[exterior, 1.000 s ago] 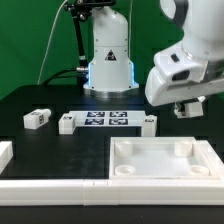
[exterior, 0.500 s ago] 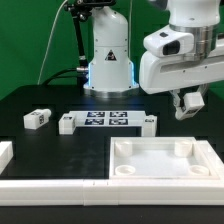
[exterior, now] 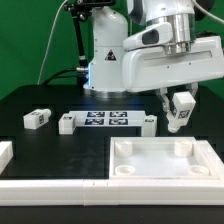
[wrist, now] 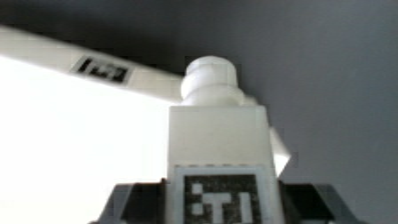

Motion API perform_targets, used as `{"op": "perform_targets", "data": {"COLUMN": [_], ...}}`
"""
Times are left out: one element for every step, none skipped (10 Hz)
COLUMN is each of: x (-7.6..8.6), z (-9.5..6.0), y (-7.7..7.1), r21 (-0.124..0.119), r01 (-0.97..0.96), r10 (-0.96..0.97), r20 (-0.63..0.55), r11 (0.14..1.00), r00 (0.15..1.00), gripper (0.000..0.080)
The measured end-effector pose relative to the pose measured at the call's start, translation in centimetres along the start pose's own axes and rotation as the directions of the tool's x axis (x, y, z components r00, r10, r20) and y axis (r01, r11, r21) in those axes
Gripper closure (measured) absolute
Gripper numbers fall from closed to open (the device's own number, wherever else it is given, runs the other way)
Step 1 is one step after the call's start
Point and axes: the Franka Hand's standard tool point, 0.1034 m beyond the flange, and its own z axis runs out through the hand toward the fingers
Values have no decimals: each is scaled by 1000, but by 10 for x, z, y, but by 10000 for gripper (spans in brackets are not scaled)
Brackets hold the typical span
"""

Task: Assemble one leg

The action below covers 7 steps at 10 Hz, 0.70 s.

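My gripper (exterior: 180, 108) is shut on a white leg (exterior: 179, 112) with a black-and-white tag and holds it in the air above the far right part of the large white square panel (exterior: 160, 160). In the wrist view the held leg (wrist: 219, 130) fills the middle, its round peg end pointing away and its tag between my dark fingers (wrist: 139, 200). Three more legs lie on the black table: one at the exterior view's left (exterior: 36, 118), one (exterior: 67, 123) and one (exterior: 148, 123) at either end of the marker board (exterior: 107, 119).
The robot's white base (exterior: 108, 60) stands behind the marker board. A white frame edge (exterior: 50, 186) runs along the front of the table, with a short white piece (exterior: 5, 152) at the exterior view's left. A green backdrop is behind.
The arm has swung toward the exterior view's left and risen a little, carrying the leg along over the panel's far right area.
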Motion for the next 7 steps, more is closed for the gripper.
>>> {"op": "perform_targets", "data": {"x": [21, 37, 47, 48, 50, 55, 48], "z": [-10, -18, -20, -17, -18, -21, -18], "y": [7, 9, 16, 20, 21, 28, 34], "r21": [2, 1, 0, 3, -3, -39, -71], "r01": [-17, -23, -19, -22, -17, -4, -6], "r10": [17, 23, 19, 22, 17, -4, -15], "r20": [4, -9, -44, -46, -74, -196, -292], "r11": [1000, 1000, 1000, 1000, 1000, 999, 997], "r00": [1000, 1000, 999, 999, 997, 981, 956], "gripper": [509, 509, 509, 509, 509, 509, 509]}}
